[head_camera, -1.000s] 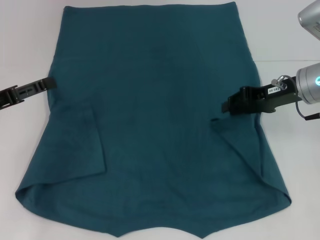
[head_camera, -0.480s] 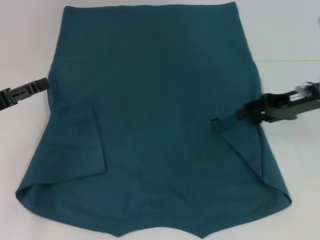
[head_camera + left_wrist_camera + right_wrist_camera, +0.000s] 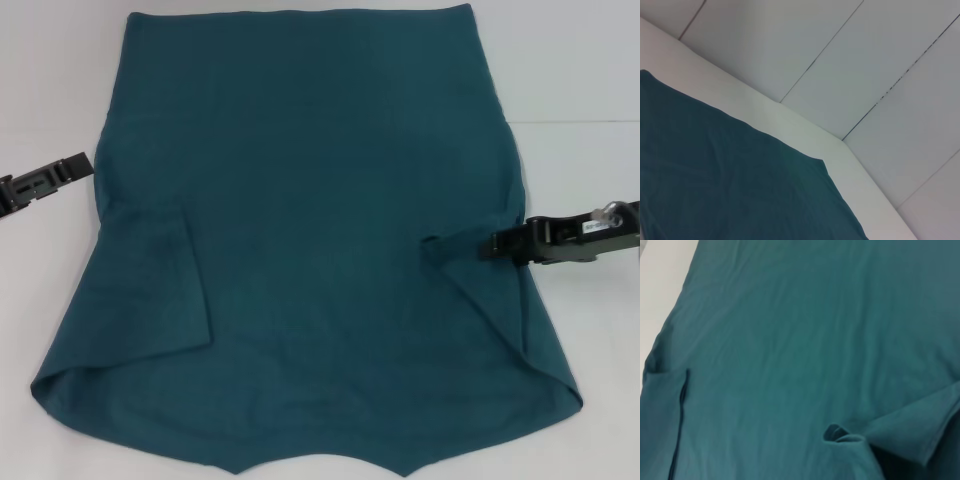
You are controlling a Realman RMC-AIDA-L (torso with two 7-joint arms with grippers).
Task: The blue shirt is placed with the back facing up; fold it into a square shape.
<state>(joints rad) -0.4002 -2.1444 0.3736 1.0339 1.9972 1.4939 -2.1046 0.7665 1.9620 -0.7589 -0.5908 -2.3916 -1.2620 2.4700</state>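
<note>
A white table (image 3: 60, 60) fills the head view, its surface plain and matte, showing at the upper left, down the left edge and along the right side of the frame. A faint grey line runs across the white near the upper right of that frame. The light is even and soft, with only weak shadows.

In the left wrist view the table's white edge (image 3: 805, 132) crosses the frame as a pale band from the upper left to the lower right. Beyond it stands a wall (image 3: 850, 60) of large pale grey panels, split by thin dark joints that run diagonally across the upper and right parts of the frame.
</note>
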